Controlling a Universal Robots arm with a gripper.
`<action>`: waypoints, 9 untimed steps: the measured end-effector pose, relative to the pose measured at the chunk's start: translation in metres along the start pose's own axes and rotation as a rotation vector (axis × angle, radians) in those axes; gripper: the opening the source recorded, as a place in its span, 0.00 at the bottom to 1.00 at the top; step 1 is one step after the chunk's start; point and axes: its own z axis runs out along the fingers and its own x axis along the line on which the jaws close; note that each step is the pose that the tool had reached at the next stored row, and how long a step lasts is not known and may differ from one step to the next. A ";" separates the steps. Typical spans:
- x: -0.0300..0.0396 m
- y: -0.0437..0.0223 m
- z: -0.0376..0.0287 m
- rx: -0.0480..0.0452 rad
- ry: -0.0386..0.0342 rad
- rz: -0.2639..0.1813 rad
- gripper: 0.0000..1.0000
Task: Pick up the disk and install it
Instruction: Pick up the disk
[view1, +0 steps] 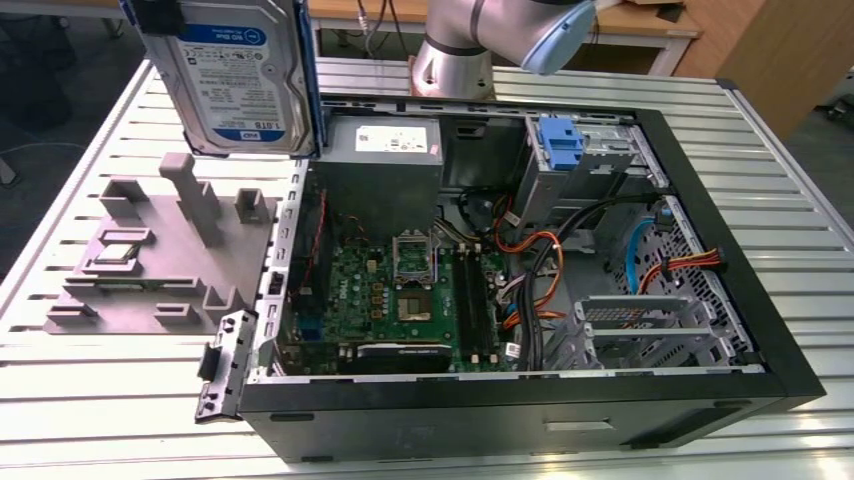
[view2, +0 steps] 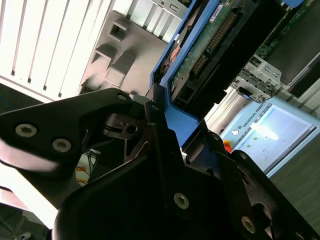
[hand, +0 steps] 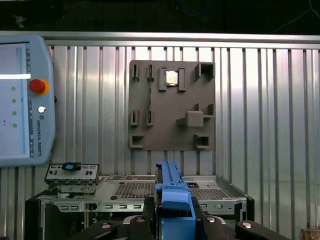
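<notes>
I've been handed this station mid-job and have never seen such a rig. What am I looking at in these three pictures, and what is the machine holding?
The machine is one silver jointed robot arm, its base at the top of the exterior view. That view comes from a camera off the arm and looks down on a slatted metal table. On it lies an open black computer case, circuit boards and cables showing, and, to the exterior view's left, a grey fixture plate. Both wrist views come from cameras riding on the arm. In the first wrist view the black tool is shut on the blue plastic bracket framing the flat silver-grey disk, held upright in the air, outside the case.
</notes>
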 end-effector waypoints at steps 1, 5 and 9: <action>0.0007 -0.0001 0.0001 0.0000 -0.0001 0.000 0.37; 0.0012 -0.0002 0.0001 0.0000 0.0000 0.000 0.37; 0.0012 -0.0009 0.0002 0.0000 -0.0001 0.000 0.37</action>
